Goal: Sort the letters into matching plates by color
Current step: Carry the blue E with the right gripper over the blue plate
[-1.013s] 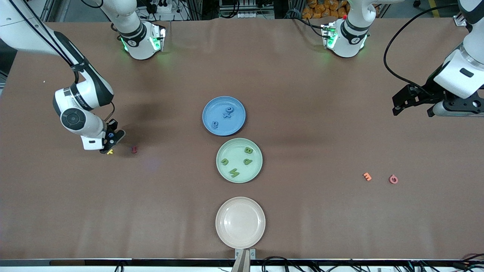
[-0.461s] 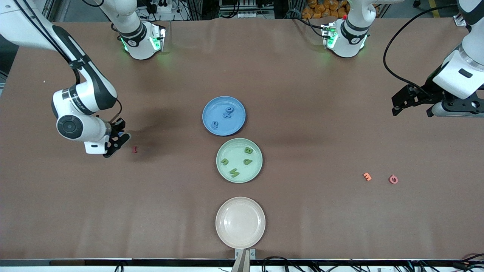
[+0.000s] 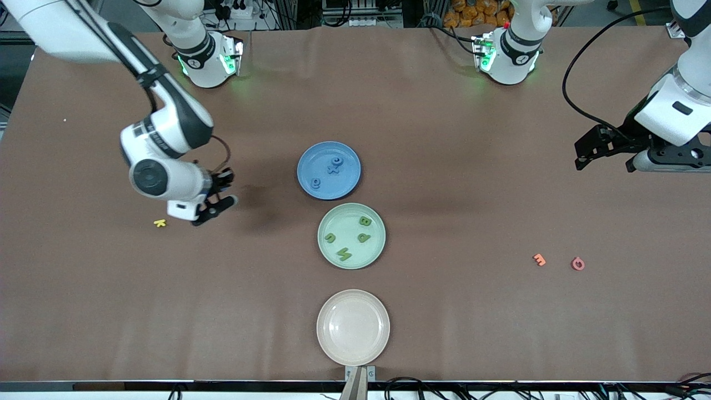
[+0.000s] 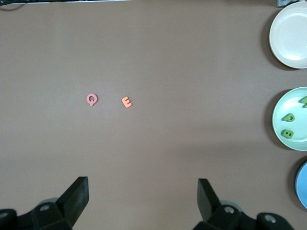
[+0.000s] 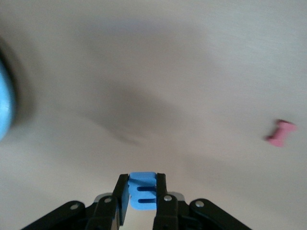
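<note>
My right gripper (image 3: 224,193) is shut on a blue letter E (image 5: 143,195) and holds it above the table, between the yellow letter and the blue plate (image 3: 345,183). The jaws (image 5: 142,178) clamp the letter's two sides. The blue plate's edge shows in the right wrist view (image 5: 4,105). Three blue letters (image 3: 332,166) lie in that plate. The pale green plate (image 3: 347,222) holds several green letters (image 3: 364,238). My left gripper (image 3: 605,154) is open and empty, waiting in the air at the left arm's end of the table, its fingers (image 4: 76,196) wide apart.
A beige-pink plate (image 3: 339,311) lies nearest the front camera. A yellow letter K (image 3: 160,223) lies near my right gripper. A dark red letter (image 5: 280,133) shows in the right wrist view. An orange E (image 3: 539,259) and a pink Q (image 3: 578,263) lie toward the left arm's end.
My right gripper has risen from beside the yellow K and moved toward the blue plate with the blue letter in it. The left arm has barely moved.
</note>
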{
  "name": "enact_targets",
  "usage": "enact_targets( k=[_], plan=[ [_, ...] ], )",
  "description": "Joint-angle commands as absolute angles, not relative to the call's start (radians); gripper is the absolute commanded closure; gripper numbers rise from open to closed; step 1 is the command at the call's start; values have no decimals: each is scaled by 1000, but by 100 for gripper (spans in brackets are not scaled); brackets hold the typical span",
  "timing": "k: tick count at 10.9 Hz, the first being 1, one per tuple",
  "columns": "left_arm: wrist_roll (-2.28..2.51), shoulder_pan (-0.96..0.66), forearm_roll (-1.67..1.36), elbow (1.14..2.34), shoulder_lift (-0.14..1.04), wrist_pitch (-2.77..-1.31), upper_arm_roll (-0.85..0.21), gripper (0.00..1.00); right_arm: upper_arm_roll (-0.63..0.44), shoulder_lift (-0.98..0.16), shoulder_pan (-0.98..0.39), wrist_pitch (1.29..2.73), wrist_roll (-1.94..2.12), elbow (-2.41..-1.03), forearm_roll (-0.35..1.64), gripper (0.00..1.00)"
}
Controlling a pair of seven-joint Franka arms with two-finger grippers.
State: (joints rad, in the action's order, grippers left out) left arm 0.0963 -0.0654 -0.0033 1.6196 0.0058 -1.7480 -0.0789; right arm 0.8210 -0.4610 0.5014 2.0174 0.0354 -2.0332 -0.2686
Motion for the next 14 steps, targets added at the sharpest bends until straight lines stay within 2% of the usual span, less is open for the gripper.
enact_targets(
  k=[1,5,8,9,10,11,12,14],
  plan=[
    [72,-60,-20,1629,-5,-1759,-84,0,841,-448,314,2078,-313,-2037,-233,100],
    [71,-58,-20,1629,-5,-1759,-84,0,833,-483,96,2190,-604,-2036,-149,100],
    [69,-57,-20,1637,-5,-1759,-83,0,758,-537,-61,2275,-751,-2026,-152,100],
    [69,-54,-20,1637,-5,-1761,-83,0,753,-551,-72,2273,-764,-2023,-162,100],
    [69,-55,-20,1634,-3,-1763,-83,0,740,-552,-72,2269,-761,-2023,-185,85],
    [69,-55,-21,1635,-5,-1763,-83,0,738,-549,-65,2263,-765,-2023,-190,18],
    [69,-55,-20,1635,-5,-1763,-83,0,736,-545,-54,2260,-756,-2023,-190,0],
    [66,-55,-20,1634,-3,-1764,-83,0,738,-510,-25,2244,-752,-2023,-187,0]
  ],
)
